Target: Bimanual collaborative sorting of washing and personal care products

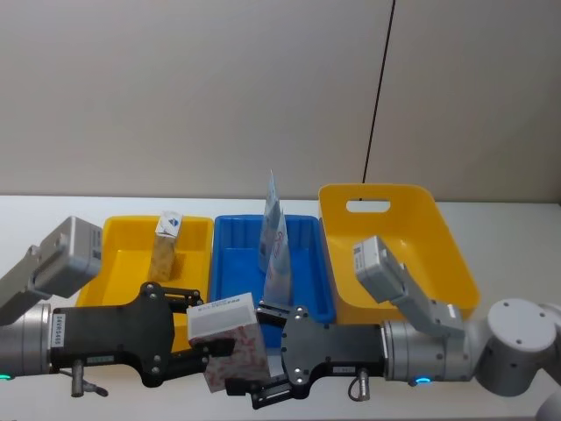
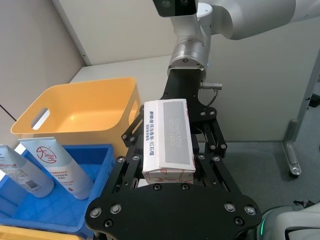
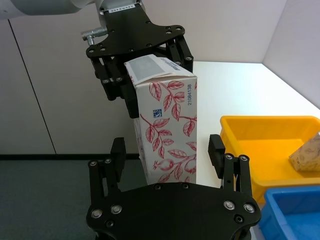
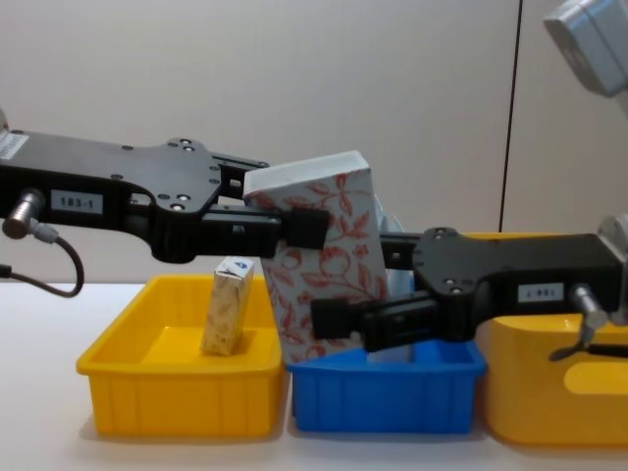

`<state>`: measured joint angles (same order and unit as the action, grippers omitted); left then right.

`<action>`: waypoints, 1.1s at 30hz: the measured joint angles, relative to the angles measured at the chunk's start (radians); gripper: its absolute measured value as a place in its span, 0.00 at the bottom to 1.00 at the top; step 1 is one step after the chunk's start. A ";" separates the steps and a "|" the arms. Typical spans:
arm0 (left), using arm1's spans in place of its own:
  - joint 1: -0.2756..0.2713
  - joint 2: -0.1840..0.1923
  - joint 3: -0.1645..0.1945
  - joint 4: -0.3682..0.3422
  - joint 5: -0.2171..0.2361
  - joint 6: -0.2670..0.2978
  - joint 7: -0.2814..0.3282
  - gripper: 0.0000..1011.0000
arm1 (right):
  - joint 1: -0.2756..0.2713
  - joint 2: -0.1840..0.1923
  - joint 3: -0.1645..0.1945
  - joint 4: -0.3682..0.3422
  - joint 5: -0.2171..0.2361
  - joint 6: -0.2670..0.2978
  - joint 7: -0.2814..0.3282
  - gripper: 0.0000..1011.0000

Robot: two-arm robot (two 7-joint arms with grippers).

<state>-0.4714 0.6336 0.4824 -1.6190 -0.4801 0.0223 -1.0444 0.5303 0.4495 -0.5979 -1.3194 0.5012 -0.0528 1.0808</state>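
As left gripper (image 2: 170,139) clamps, rectangular carton (image 4: 329,270) tilts.

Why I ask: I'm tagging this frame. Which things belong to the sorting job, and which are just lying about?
Job in hand:
- floral carton, clamped by the left hand, with the open right hand around its lower part
- beige carton
- squeeze tubes

Just standing by:
- small yellow bin
- blue bin
- large yellow bin
- table
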 joint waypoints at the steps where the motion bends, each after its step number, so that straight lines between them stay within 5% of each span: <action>1: 0.000 0.000 0.000 0.000 0.000 0.000 0.000 0.40 | 0.001 -0.001 -0.002 0.000 -0.001 0.000 -0.002 0.99; 12: 0.000 0.000 0.000 0.000 0.000 0.000 0.000 0.40 | 0.006 -0.018 -0.021 0.004 -0.008 -0.001 -0.026 0.92; 24: 0.000 0.000 0.000 0.000 0.000 0.000 0.000 0.40 | 0.014 -0.021 -0.035 0.004 -0.008 0.001 -0.033 0.55; 33: 0.000 0.000 0.000 0.000 0.000 0.000 0.000 0.45 | 0.014 -0.015 -0.044 -0.005 0.001 0.008 -0.033 0.37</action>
<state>-0.4714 0.6335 0.4826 -1.6190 -0.4802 0.0223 -1.0444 0.5445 0.4343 -0.6416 -1.3248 0.5025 -0.0449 1.0474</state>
